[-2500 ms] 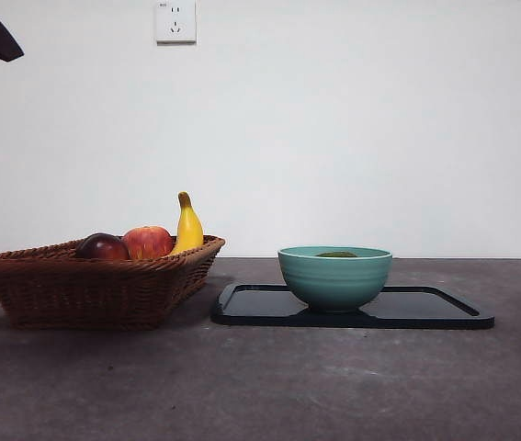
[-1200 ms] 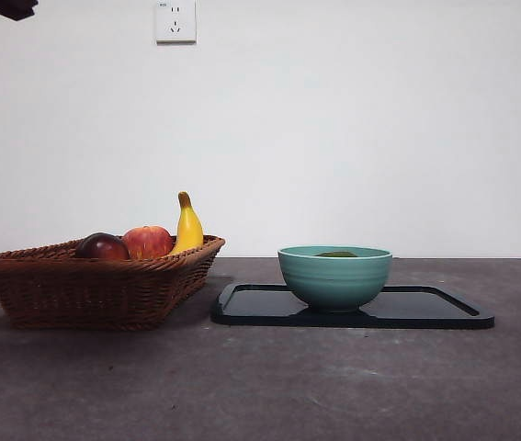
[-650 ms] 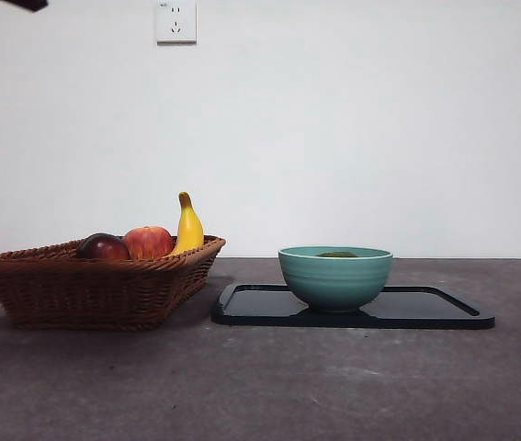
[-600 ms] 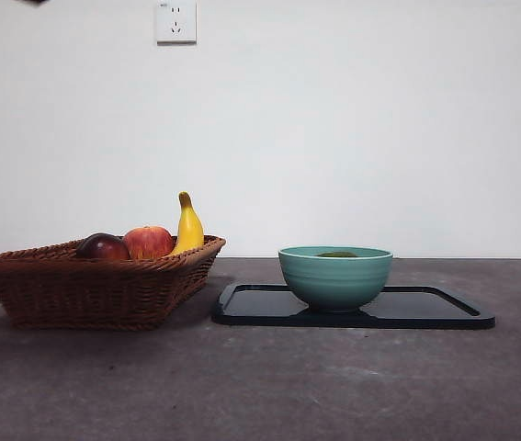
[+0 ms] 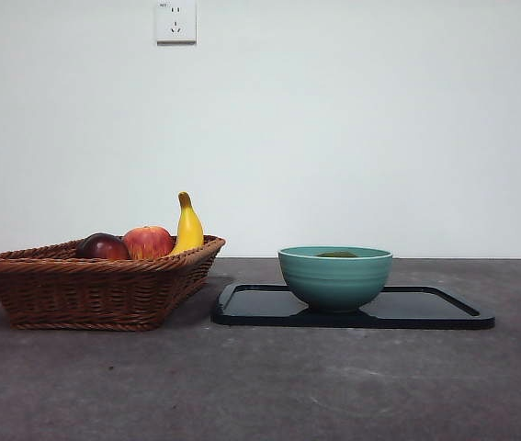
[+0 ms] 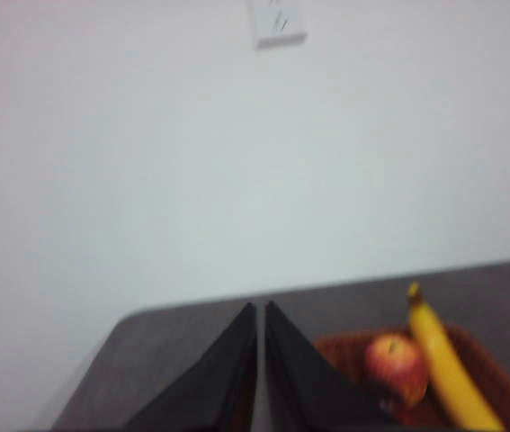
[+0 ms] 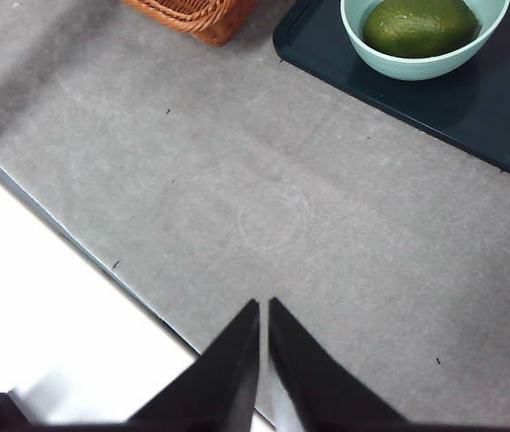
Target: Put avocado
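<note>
And here we are: the avocado (image 7: 420, 25) is lying inside the teal bowl (image 5: 334, 277), and from the front we catch only a thin dark green sliver of it over the rim. The bowl stands on the black tray (image 5: 430, 310), toward the tray's end nearer the basket (image 5: 95, 289). That wicker basket sits on the tabletop (image 5: 260, 386) just beside the tray, apart from it as far as we can see. In the basket we count a dark maroon fruit (image 5: 103, 246), a red apple (image 5: 148, 242) right next to it, and a banana (image 5: 186, 227) standing nearly upright at the side toward the bowl. On the wall behind, a white socket (image 5: 175, 20). Neither arm shows in the front view. From the right wrist we see the right end effector (image 7: 263, 310) pulled well back from the bowl, over the tabletop's near edge, its jaws all but pressed together with just a thin slit between, gripping nothing. From the left wrist, a blurry picture, the left end effector (image 6: 260, 313) is up in the air near the basket, jaws likewise drawn together on nothing
</note>
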Robot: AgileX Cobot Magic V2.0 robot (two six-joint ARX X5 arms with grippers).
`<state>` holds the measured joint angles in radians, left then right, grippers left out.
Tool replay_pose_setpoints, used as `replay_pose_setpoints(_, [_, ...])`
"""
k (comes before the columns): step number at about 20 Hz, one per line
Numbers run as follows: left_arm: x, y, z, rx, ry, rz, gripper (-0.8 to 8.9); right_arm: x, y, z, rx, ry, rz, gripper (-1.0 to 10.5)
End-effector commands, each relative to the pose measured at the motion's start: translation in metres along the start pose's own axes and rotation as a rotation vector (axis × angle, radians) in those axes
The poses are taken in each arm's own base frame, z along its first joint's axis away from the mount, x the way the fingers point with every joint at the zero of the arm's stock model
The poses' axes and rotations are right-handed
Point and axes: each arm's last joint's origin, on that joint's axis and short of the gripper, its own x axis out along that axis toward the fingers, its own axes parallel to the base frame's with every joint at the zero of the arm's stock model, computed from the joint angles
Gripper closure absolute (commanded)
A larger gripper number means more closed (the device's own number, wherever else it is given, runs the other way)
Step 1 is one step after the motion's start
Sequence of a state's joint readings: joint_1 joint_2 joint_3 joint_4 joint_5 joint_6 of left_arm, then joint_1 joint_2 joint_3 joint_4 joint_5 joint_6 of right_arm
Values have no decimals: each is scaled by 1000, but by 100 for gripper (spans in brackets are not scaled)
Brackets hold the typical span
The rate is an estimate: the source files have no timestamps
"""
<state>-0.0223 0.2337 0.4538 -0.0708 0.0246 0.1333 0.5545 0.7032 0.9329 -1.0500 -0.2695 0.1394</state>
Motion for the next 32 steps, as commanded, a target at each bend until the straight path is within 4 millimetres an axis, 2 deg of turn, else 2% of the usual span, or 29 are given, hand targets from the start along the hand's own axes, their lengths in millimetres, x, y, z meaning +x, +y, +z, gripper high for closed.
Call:
replay_pose_setpoints(1, [-5,-1,-25,9,12,29,799,0,1,2,0,-5,8,939])
replay_pose_setpoints(5, [-10,-6,-71,-1,67,36,799,0,1,2,1,-6,7,939])
replay_pose_setpoints(15, [-8,-14,-132,-48,231,21,799,0,1,2,1,-5,8,939])
replay_pose_setpoints(20, [-11,-15,-142,-79,334,14,799,0,1,2,1,-5,8,939])
replay_pose_setpoints(32, [-11,-15,-141,-100,332,18,799,0,1,2,1,-5,8,939])
